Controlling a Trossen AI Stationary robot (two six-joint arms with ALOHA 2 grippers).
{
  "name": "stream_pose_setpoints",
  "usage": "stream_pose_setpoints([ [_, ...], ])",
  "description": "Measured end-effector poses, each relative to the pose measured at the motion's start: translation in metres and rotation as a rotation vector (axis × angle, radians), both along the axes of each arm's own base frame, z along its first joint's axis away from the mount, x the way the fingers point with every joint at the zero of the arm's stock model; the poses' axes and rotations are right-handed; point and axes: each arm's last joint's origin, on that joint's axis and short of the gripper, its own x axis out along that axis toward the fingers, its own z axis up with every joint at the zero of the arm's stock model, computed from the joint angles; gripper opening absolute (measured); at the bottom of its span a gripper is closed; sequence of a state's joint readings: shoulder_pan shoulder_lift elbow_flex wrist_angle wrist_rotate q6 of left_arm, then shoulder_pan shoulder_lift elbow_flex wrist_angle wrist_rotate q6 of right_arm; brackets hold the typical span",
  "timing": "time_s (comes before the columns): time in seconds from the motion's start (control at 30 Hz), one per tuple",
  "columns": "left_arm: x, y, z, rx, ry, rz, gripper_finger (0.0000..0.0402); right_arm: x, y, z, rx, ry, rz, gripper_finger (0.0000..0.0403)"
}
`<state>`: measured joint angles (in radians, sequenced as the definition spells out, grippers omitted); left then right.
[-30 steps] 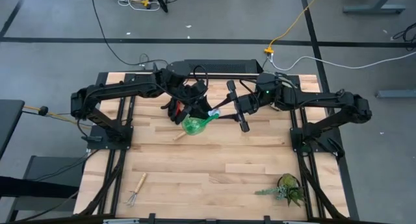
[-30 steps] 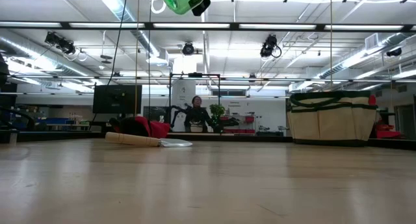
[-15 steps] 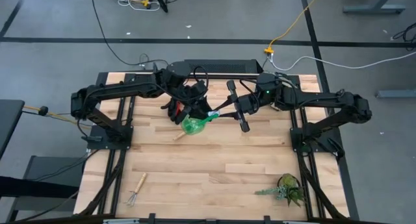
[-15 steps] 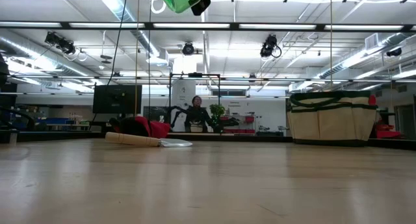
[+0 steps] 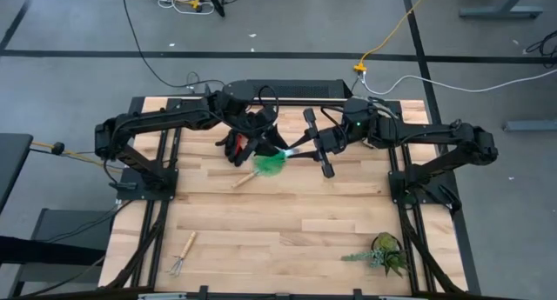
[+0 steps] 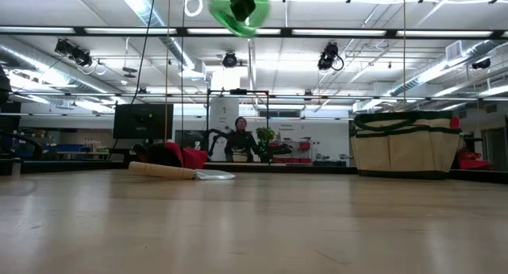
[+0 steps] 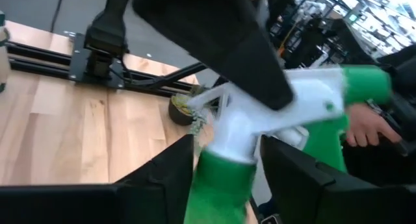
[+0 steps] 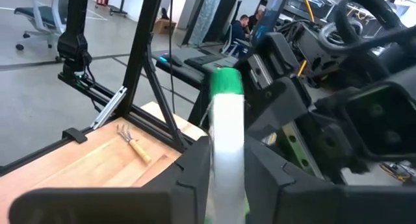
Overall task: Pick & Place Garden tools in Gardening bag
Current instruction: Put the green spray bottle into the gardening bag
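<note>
Both arms reach to the bench's (image 5: 261,222) twelve o'clock side. The left gripper (image 5: 258,142) has opened and the right gripper (image 5: 291,152) has its fingers closed on the green-and-white plastic piece (image 5: 270,163), held aloft (handle toward three o'clock) between them. The wooden-handled little metal rake (image 5: 182,253) lies at seven o'clock.

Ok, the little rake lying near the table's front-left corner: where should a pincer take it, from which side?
Take the rake mid-handle, straight down from above, fingers across the wood. It lies flat on the table; the handle is straight and slim, the tines splay at the front end. Left pincer has opened and right pincer holds the green plastic piece.
</note>
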<state>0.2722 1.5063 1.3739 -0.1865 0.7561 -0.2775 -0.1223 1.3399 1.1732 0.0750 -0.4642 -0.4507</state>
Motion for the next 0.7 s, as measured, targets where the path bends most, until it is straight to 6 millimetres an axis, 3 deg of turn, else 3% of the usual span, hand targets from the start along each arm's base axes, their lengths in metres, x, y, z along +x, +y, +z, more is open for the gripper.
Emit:
stream_pose_setpoints([
  [0.27,0.000,0.000,-0.001,-0.006,0.009,0.004,0.0242,0.000,0.000,0.000,-0.001,-0.001,0.004,0.0065],
  [0.7,-0.012,0.013,0.000,-0.059,0.062,0.001,0.0248,0.000,0.000,0.000,0.025,0.009,0.017,0.0064],
])
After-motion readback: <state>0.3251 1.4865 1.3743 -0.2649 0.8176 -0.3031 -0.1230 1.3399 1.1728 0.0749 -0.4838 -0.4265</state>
